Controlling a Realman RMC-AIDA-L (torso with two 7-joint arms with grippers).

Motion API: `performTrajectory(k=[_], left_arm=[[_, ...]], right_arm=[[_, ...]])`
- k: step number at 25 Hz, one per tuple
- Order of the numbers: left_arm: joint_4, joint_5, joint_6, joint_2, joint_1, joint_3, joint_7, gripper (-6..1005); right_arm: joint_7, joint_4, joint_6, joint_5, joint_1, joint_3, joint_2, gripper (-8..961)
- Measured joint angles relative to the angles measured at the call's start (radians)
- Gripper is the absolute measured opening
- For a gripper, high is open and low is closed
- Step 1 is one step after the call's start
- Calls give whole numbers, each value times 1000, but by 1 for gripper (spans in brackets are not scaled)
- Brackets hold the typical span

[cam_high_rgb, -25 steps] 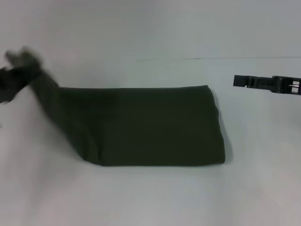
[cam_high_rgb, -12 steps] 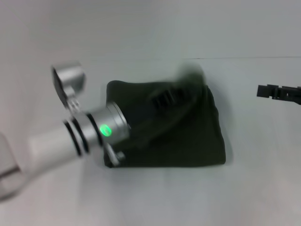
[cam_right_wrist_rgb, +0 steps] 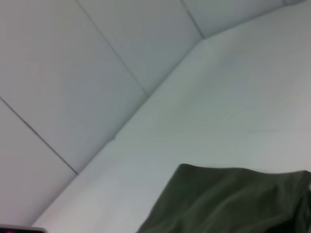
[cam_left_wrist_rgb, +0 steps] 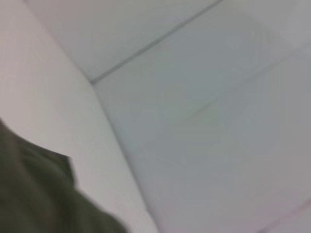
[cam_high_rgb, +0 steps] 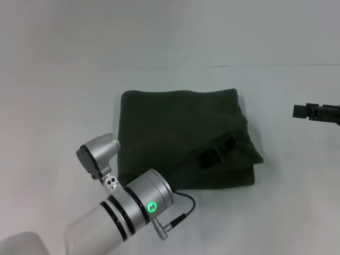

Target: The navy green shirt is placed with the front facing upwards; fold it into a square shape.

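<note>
Shirt count is one: the navy green shirt (cam_high_rgb: 178,135) lies folded into a near-square dark block at the middle of the white table (cam_high_rgb: 276,212), its right edge bunched and layered. Two grippers show. The left gripper (cam_high_rgb: 217,151) is above the cloth's right part, its silver arm reaching in from the lower left; whether it clenches fabric cannot be told. The right gripper (cam_high_rgb: 313,112) hangs off to the right, apart from the cloth and empty, whether its fingers are open or closed unreadable.
</note>
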Motion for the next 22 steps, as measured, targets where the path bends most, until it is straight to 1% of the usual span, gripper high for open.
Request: performTrajectory(k=[3,5,8,12,16,19,22], left_arm=[[26,82,87,0,6,5,-4,306],[67,141,169,2,15,6,-8,384],[152,196,273,5,26,7,-40,449],[285,219,387,8,48,12,-78,535],[430,229,478,11,84,19,-92,621],[548,236,537,13,113,24,-94,652],[650,237,583,14,138,44,-91,673]], right_arm=[[17,2,31,-27,7,0,7,896],[36,5,49,-38,12,0,10,892],[70,27,85,-45,24,-5,9,885],[132,74,136,-51,48,-37,0,877],[199,102,202,-51,68,-98,5,868],[228,124,246,-52,81,-118,10,861],[250,155,283,-52,96,-125,8,855]])
